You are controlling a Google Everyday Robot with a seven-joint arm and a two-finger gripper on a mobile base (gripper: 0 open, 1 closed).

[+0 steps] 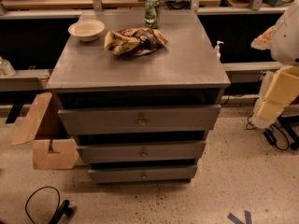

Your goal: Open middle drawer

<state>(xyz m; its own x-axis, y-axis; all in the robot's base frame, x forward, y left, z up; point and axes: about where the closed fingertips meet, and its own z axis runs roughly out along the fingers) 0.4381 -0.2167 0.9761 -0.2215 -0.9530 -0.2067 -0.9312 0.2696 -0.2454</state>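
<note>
floor cable front-left | middle drawer well left of hand | hand state: open

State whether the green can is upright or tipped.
Upright: the can stands on its base at the rear of the cabinet top. The pincer hangs far right, clear of it.

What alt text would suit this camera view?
A grey three-drawer cabinet faces the camera, its middle drawer not pulled out; the gripper is at the right edge, apart from it. On top sit a bowl, a crumpled snack bag and a green can.
</note>
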